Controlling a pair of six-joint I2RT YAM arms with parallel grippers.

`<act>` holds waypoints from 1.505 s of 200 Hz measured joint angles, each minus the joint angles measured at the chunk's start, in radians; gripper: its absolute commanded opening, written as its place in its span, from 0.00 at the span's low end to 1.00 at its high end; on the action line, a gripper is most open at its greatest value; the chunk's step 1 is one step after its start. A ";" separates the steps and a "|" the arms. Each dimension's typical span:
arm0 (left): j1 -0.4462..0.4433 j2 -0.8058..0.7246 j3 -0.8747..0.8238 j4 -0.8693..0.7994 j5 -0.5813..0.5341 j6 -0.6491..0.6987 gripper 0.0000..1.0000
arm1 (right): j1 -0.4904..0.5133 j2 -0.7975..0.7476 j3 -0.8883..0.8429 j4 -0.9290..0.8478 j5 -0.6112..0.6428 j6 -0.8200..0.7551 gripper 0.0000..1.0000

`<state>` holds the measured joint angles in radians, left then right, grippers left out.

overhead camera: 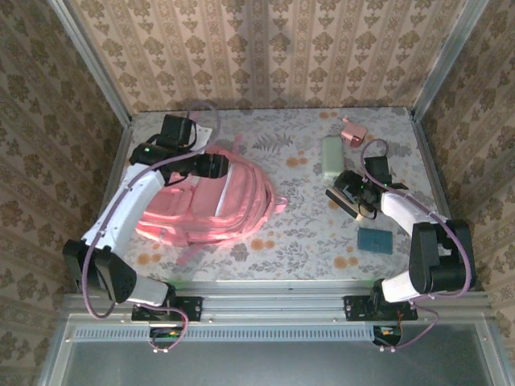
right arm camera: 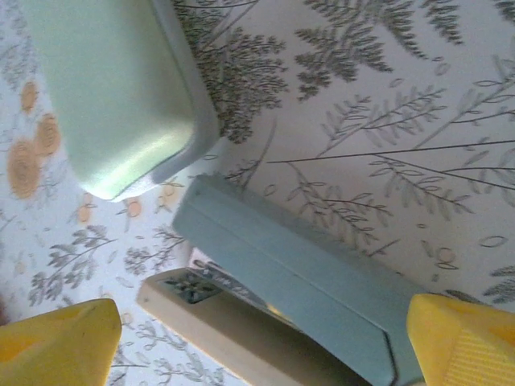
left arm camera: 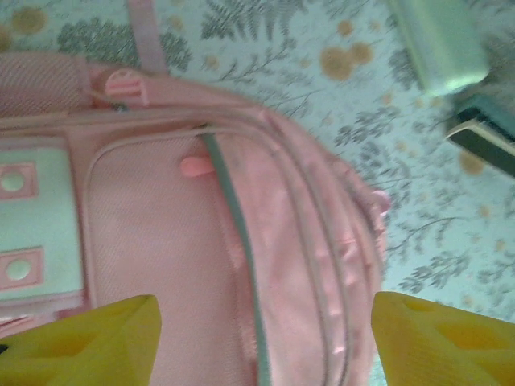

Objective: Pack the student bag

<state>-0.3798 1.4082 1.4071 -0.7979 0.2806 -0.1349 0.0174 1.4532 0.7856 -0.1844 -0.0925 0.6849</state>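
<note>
So the student bag [overhead camera: 211, 211] is lying flat on the left half of the floral table [overhead camera: 298, 233]. The left gripper [left arm camera: 265, 346] hangs over its zip pocket, fingers spread wide with nothing in them. The right gripper [right arm camera: 257, 346] is wide too, straddling a teal-covered book [right arm camera: 298, 265]. A pale green case [right arm camera: 113, 88] sits just beside the book, with a small pink box [overhead camera: 352, 131] further back and a blue pad [overhead camera: 376, 240] nearer.

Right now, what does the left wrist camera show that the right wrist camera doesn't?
Left wrist's own: the pink student bag with its front-pocket zip, beneath the open left gripper. Right wrist's own: the open right gripper, poised over the teal book. Shared by both: the pale green case, that book beside it, and the floral table cover.
</note>
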 measured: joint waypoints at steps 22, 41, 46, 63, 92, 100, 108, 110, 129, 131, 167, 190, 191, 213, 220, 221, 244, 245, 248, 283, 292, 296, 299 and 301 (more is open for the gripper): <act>-0.040 -0.001 0.000 0.029 0.028 -0.011 0.75 | 0.000 -0.001 -0.019 0.033 -0.047 0.009 0.93; -0.065 0.003 0.000 0.043 0.052 -0.018 0.75 | 0.000 -0.023 -0.051 0.071 -0.078 0.018 0.93; -0.066 0.004 0.000 0.046 0.057 -0.019 0.76 | 0.002 -0.030 -0.060 0.074 -0.085 0.019 0.93; -0.064 0.004 -0.005 0.056 0.064 -0.023 0.76 | 0.011 -0.054 -0.087 0.087 -0.110 0.019 0.93; -0.064 0.004 -0.022 0.073 0.070 -0.023 0.76 | 0.047 -0.090 -0.112 0.074 -0.134 0.018 0.92; -0.064 0.004 -0.026 0.076 0.073 -0.023 0.77 | 0.063 -0.098 -0.116 0.069 -0.134 0.018 0.92; -0.064 0.004 -0.029 0.079 0.076 -0.023 0.77 | 0.079 -0.106 -0.122 0.062 -0.134 0.018 0.91; -0.064 0.004 -0.031 0.081 0.077 -0.023 0.77 | 0.083 -0.108 -0.123 0.060 -0.134 0.018 0.91; -0.057 0.004 -0.038 0.092 0.087 -0.024 0.77 | 0.128 -0.126 -0.126 0.023 -0.121 0.013 0.90; -0.056 0.004 -0.039 0.092 0.087 -0.024 0.77 | 0.134 -0.128 -0.126 0.018 -0.119 0.010 0.90; -0.039 0.004 -0.053 0.104 0.099 -0.031 0.77 | 0.215 -0.149 -0.096 -0.119 0.001 -0.049 0.94; -0.037 0.004 -0.058 0.105 0.102 -0.031 0.77 | 0.217 -0.146 -0.058 -0.209 0.077 -0.082 0.94; -0.037 0.004 -0.058 0.105 0.102 -0.031 0.77 | 0.218 -0.145 -0.056 -0.212 0.081 -0.084 0.94; -0.037 0.003 -0.059 0.112 0.108 -0.031 0.77 | 0.231 -0.120 -0.027 -0.259 0.129 -0.110 0.94; -0.037 0.003 -0.060 0.113 0.109 -0.033 0.78 | 0.238 -0.114 -0.025 -0.268 0.141 -0.116 0.95; -0.037 0.003 -0.060 0.113 0.109 -0.033 0.78 | 0.240 -0.113 -0.025 -0.269 0.142 -0.117 0.95; -0.037 0.003 -0.066 0.119 0.116 -0.038 0.78 | 0.249 -0.091 -0.025 -0.294 0.146 -0.138 0.94; -0.037 0.003 -0.066 0.119 0.117 -0.038 0.78 | 0.249 -0.090 -0.025 -0.294 0.146 -0.138 0.94; -0.037 0.003 -0.068 0.119 0.117 -0.038 0.78 | 0.249 -0.084 -0.025 -0.295 0.145 -0.141 0.95; -0.037 0.003 -0.075 0.125 0.126 -0.043 0.78 | 0.261 0.000 -0.024 -0.295 0.143 -0.160 0.93; -0.036 0.003 -0.078 0.131 0.130 -0.045 0.78 | 0.265 0.011 -0.024 -0.294 0.143 -0.163 0.91; -0.035 0.003 -0.079 0.133 0.132 -0.045 0.78 | 0.269 0.016 -0.024 -0.294 0.144 -0.165 0.90; -0.034 0.003 -0.080 0.134 0.134 -0.045 0.78 | 0.270 0.019 -0.024 -0.294 0.145 -0.165 0.89; -0.033 0.003 -0.081 0.135 0.135 -0.046 0.78 | 0.272 0.021 -0.024 -0.294 0.146 -0.167 0.88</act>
<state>-0.4126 1.4117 1.3262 -0.6624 0.4152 -0.1806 0.2893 1.4746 0.7616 -0.4786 0.0532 0.5179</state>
